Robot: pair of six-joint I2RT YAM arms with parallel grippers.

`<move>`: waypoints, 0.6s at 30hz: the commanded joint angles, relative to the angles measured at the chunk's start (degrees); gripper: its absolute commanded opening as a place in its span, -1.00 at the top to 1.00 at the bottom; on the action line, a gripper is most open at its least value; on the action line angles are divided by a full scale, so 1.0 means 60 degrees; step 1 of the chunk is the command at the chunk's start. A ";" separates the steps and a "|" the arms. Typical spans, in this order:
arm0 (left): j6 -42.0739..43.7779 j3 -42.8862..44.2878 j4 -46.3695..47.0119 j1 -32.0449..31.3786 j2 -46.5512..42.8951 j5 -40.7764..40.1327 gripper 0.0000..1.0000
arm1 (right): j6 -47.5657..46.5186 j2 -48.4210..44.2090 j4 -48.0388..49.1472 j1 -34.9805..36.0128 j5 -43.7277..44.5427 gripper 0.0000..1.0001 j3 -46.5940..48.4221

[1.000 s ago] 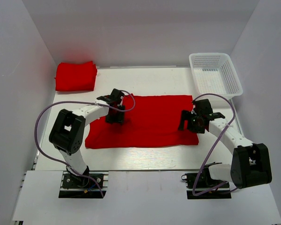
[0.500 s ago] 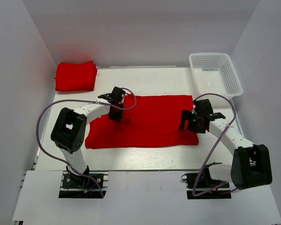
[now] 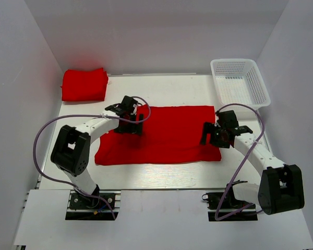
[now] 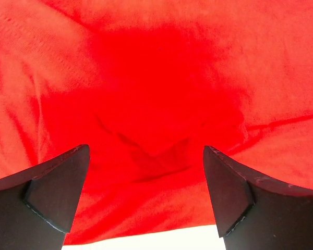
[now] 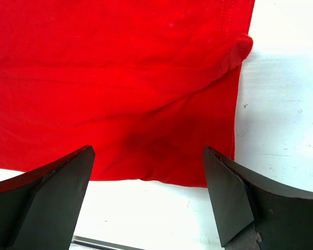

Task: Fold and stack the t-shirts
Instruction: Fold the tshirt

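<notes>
A red t-shirt [image 3: 167,135] lies spread, partly folded into a rectangle, in the middle of the table. My left gripper [image 3: 131,124] is open just above its far left part; the left wrist view shows wrinkled red fabric [image 4: 156,104] between the wide jaws, with the cloth's edge just below. My right gripper [image 3: 213,136] is open over the shirt's right edge; the right wrist view shows its corner [image 5: 161,130] and bare table between the jaws. A folded red t-shirt [image 3: 84,84] lies at the far left corner.
A white plastic mesh basket [image 3: 240,82] stands at the far right of the table. White walls close in the left, right and back. The table's near edge [image 3: 156,188] runs in front of the arm bases.
My left gripper has opened wider and risen slightly over the shirt's far left part. My right gripper has barely moved. The shirt lies as before.
</notes>
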 commanded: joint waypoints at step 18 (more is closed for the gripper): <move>0.0136 -0.0241 0.0508 -0.0033 0.0253 0.0020 -0.91 | -0.0041 0.0133 -0.0009 -0.0035 0.0036 -0.80 0.0189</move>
